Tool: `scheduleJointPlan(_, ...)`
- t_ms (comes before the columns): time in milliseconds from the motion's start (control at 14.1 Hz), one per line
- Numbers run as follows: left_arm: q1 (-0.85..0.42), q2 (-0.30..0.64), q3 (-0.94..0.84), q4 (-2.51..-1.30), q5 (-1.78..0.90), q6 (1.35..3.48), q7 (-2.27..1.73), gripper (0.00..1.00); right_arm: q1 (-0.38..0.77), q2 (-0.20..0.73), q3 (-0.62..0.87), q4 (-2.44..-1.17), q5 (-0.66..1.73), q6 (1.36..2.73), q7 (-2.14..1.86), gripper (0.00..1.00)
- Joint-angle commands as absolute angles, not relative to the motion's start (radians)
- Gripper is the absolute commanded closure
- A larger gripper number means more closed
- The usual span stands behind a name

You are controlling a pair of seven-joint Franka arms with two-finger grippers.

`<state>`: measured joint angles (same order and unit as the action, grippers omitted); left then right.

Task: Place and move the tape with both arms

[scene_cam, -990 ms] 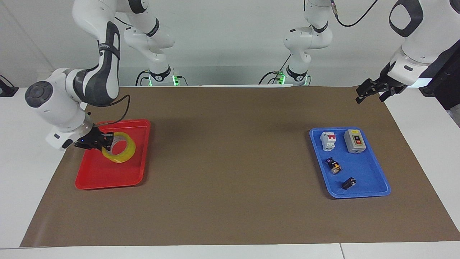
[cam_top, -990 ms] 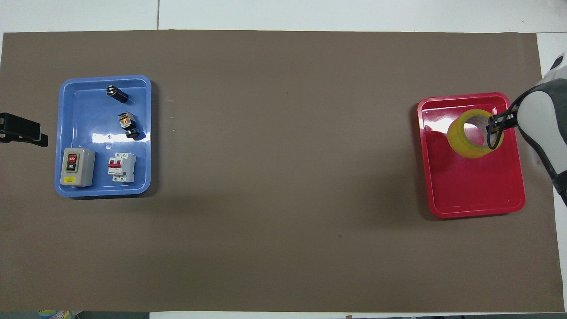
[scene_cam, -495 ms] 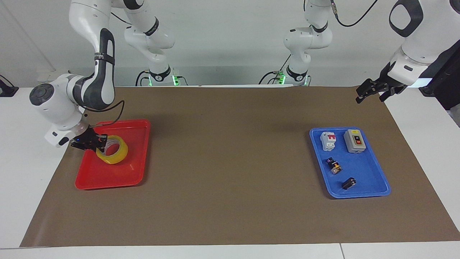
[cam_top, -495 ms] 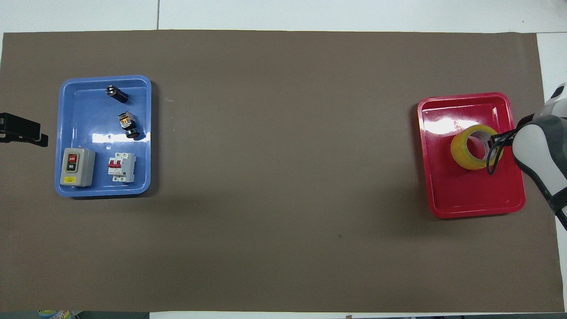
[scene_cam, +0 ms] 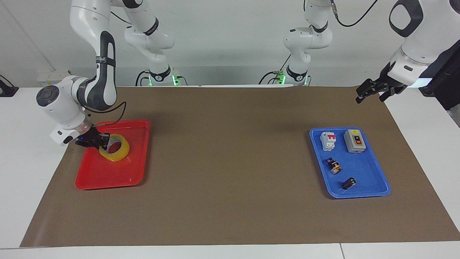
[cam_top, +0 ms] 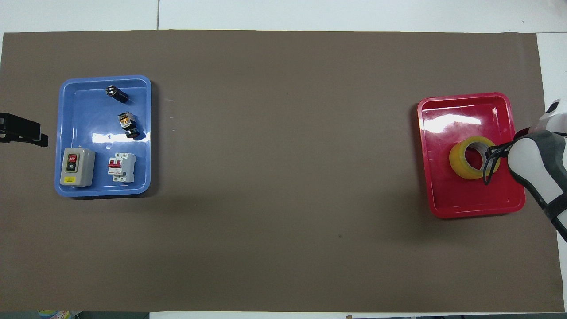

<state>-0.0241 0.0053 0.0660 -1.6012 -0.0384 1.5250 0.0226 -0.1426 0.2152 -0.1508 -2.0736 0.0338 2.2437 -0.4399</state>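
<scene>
The tape point(scene_cam: 118, 149) is a yellow roll with a pale core. It sits low and nearly flat in the red tray point(scene_cam: 107, 176), in the half nearer to the robots. My right gripper point(scene_cam: 102, 141) is shut on the roll's rim at the side toward the table's right-arm end. In the overhead view the tape point(cam_top: 460, 165) lies mid-tray point(cam_top: 465, 208), with the right gripper point(cam_top: 491, 155) on its rim. My left gripper point(scene_cam: 370, 92) is open and empty, waiting over the mat's corner at the left arm's end; it also shows in the overhead view point(cam_top: 22, 133).
A blue tray point(scene_cam: 359, 194) at the left arm's end holds a grey switch box point(scene_cam: 354, 141), a white and red breaker point(scene_cam: 327, 140) and two small dark connector pieces point(scene_cam: 333, 166). A brown mat point(scene_cam: 230, 162) covers the table.
My right gripper has carried the tape toward the robots' side of the red tray and lowered it from tilted to nearly flat. The left arm has not moved.
</scene>
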Motion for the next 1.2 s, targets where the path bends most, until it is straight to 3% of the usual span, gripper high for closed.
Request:
scheduleJointPlan(0,-0.026,-0.02,0.067,-1.624,-0.057,1.519,0.029,0.0,-0.15,0.183,-0.135,-2.094,0.043,2.247,-0.433,0.2)
scheduleJointPlan(71,-0.026,-0.02,0.067,-1.624,-0.057,1.519,0.029,0.0,-0.15,0.181,-0.135,-2.068,0.044,2.223,-0.431,0.0)
scheduleJointPlan(424,-0.026,-0.02,0.067,-1.624,-0.057,1.519,0.029,0.0,-0.127,0.167,-0.132,-1.736,0.044,1.812,-0.405,0.0)
scheduleJointPlan(707,-0.025,-0.02,0.067,-1.624,-0.057,1.519,0.029,0.0,-0.085,0.169,-0.13,-1.489,0.029,1.591,-0.355,0.0)
scheduleJointPlan(919,-0.026,-0.018,0.067,-1.624,-0.057,1.519,0.029,0.0,-0.063,0.091,-0.127,-1.451,0.041,1.496,-0.307,0.0)
scheduleJointPlan(1131,-0.025,-0.018,0.067,-1.624,-0.057,1.519,0.029,0.0,-0.046,0.039,-0.135,-1.535,0.008,1.466,-0.285,0.0)
